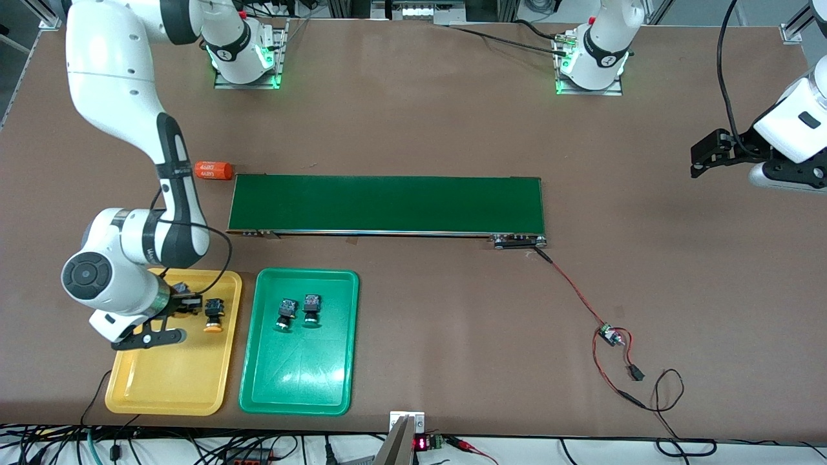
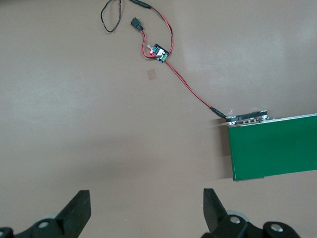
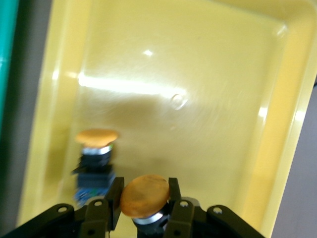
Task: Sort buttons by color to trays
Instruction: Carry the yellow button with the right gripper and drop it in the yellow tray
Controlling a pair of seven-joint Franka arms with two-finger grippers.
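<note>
An orange-capped button [image 3: 145,195] is clamped between the right gripper [image 1: 183,309]'s half-closed jaws over the yellow tray [image 1: 169,387], beside a second orange button [image 1: 212,316] lying near the tray's rim. Two green buttons [image 1: 297,310] lie in the green tray [image 1: 294,387]. The left gripper [image 2: 147,212] is held wide open, empty, over bare table [image 1: 678,271] past the conveyor belt [image 1: 387,203].

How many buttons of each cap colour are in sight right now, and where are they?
Green-capped buttons: 2, both in the green tray.
Orange-yellow-capped buttons: 2, one lying in the yellow tray, one gripped by the right gripper over that tray.
Total: 4 buttons.
</note>
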